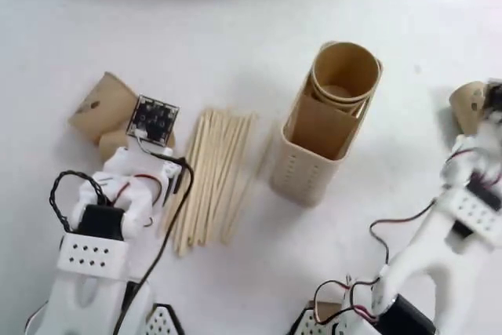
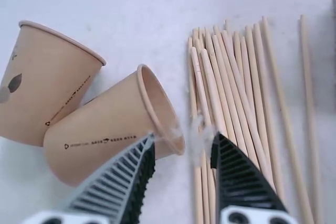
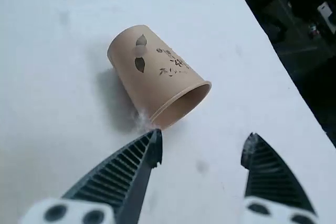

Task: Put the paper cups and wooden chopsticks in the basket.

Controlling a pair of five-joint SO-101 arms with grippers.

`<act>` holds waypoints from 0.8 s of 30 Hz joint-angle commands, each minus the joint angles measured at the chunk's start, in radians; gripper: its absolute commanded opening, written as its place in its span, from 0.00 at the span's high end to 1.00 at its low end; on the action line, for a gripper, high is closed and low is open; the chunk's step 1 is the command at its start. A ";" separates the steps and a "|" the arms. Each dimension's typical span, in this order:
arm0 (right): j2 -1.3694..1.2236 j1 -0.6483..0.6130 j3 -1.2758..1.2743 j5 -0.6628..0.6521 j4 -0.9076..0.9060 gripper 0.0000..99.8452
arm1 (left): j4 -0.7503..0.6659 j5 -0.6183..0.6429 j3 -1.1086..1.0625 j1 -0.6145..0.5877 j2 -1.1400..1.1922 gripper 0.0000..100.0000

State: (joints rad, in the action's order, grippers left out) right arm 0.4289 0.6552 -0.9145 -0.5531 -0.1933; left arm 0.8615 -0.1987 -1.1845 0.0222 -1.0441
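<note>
The left gripper (image 2: 184,141) stands partly open and empty, the rim of a tipped paper cup (image 2: 105,135) just between its fingertips; one finger may touch the cup's wall, I cannot be sure. That cup lies on its side, long axis slanting across the jaws, against a second cup (image 2: 44,95). The chopsticks (image 2: 231,93) lie just beside, a bundle running away from the gripper. The right gripper (image 3: 205,139), wide open and empty, faces the mouth of a lone cup (image 3: 155,74) on its side. The basket (image 1: 302,170), already holding stacked cups (image 1: 337,88), stands between the arms on the white table (image 1: 235,29); the room beyond is dark.
</note>
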 commanded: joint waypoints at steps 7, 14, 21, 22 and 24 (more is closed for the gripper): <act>-0.015 -0.035 -0.193 -0.032 0.312 0.75 | -0.028 -0.009 0.006 0.001 -0.015 0.82; -0.311 -0.013 -0.041 0.034 0.312 0.75 | -0.028 -0.009 0.006 0.002 -0.015 0.82; -0.618 0.008 0.193 0.095 0.314 0.75 | -0.028 -0.009 0.006 0.002 -0.015 0.82; -0.642 0.005 0.212 0.095 0.315 0.75 | -0.028 -0.009 0.006 0.004 -0.015 0.82; -0.679 -0.001 0.242 0.095 0.315 0.75 | -0.028 -0.009 0.006 0.004 -0.015 0.82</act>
State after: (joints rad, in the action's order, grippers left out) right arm -0.2232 0.6521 -0.7534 -0.4672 0.0997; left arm 0.8615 -0.1987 -1.1845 0.0238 -1.0441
